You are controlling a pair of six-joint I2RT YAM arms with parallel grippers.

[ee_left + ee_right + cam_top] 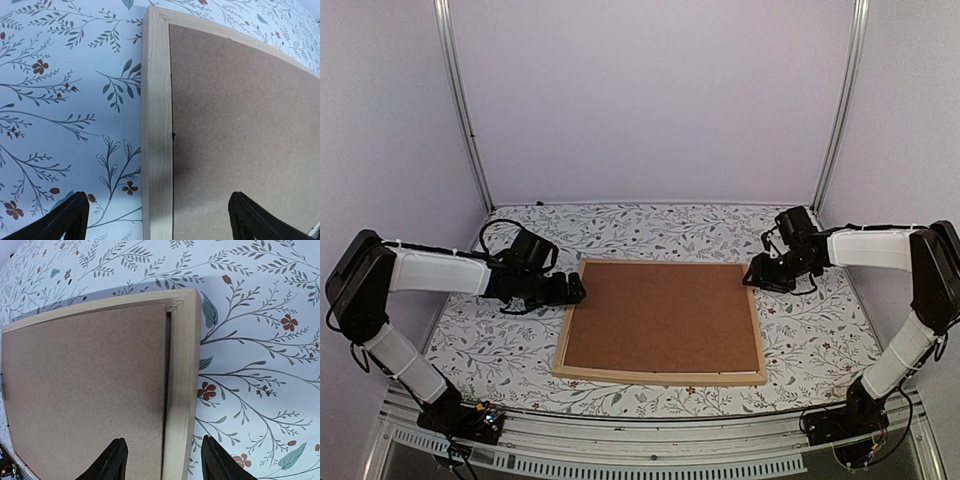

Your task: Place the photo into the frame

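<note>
The left gripper is open. In its wrist view its dark fingers stand wide apart at the bottom edge, one over the flowered table cover and one over the brown board, with the left strip of the wooden frame between them. The right gripper is open too, its fingers set to either side of the frame's right strip near the corner. In the top view the frame lies flat in the middle of the table, the board filling its opening, with one gripper at each upper corner. The photo is not in sight.
</note>
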